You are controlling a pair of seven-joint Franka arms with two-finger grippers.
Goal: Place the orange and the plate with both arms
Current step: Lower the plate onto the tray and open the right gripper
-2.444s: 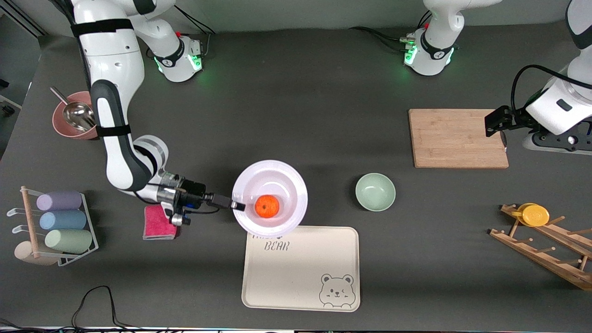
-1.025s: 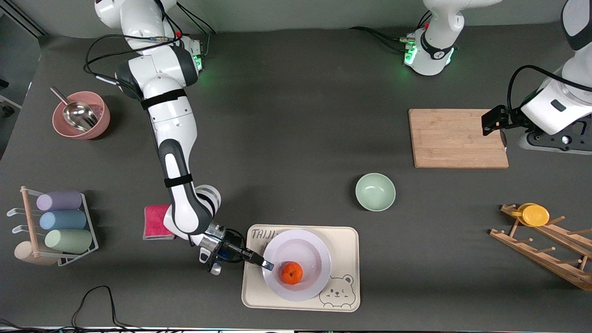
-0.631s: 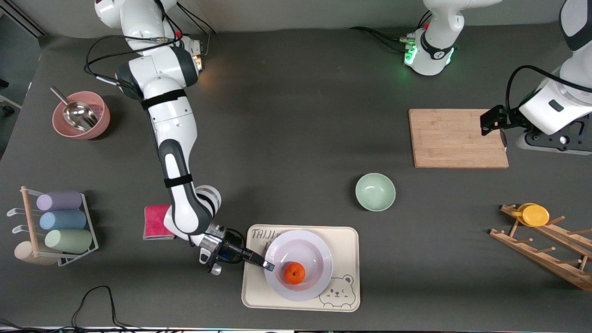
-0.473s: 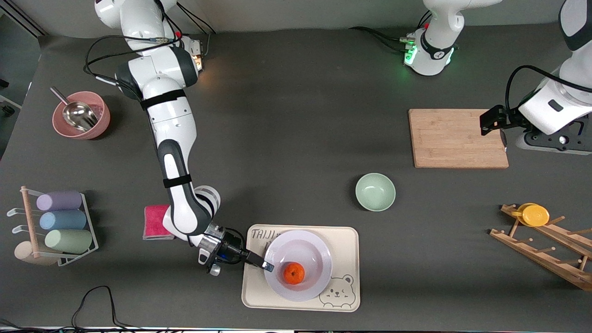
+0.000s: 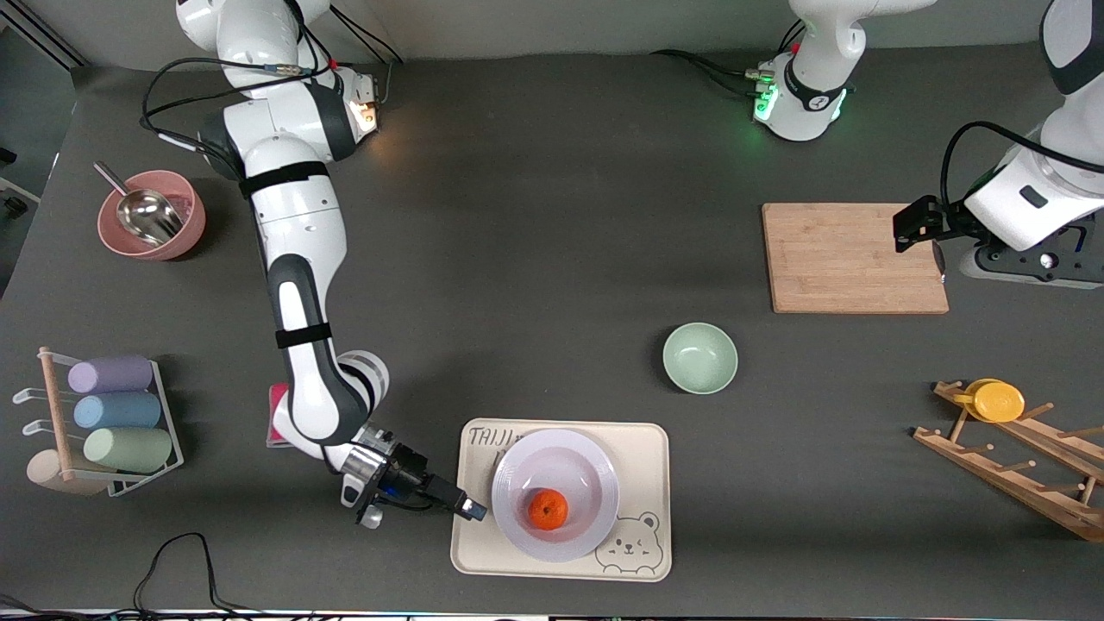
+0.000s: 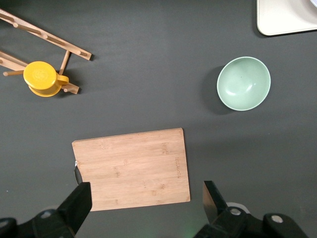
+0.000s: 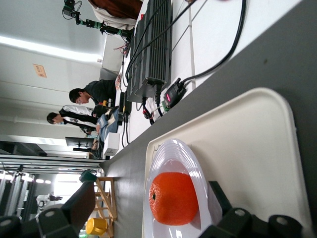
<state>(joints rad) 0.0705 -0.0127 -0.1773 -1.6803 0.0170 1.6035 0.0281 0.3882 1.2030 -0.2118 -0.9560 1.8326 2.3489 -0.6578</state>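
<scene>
The orange lies in the lavender-white plate, which rests on the cream bear tray. My right gripper is open and empty, low beside the plate's rim toward the right arm's end, apart from it. In the right wrist view the orange and plate show between the spread fingers. My left gripper waits open and empty over the edge of the wooden board. The left wrist view shows its fingers wide apart above the board.
A pale green bowl stands between tray and board. A wooden rack with a yellow mug is toward the left arm's end. A pink cloth, a cup rack and a pink bowl with scoop are toward the right arm's end.
The right arm carried the plate with the orange from the table onto the bear tray. Its gripper then let go of the rim and drew back. The left arm barely moved.
</scene>
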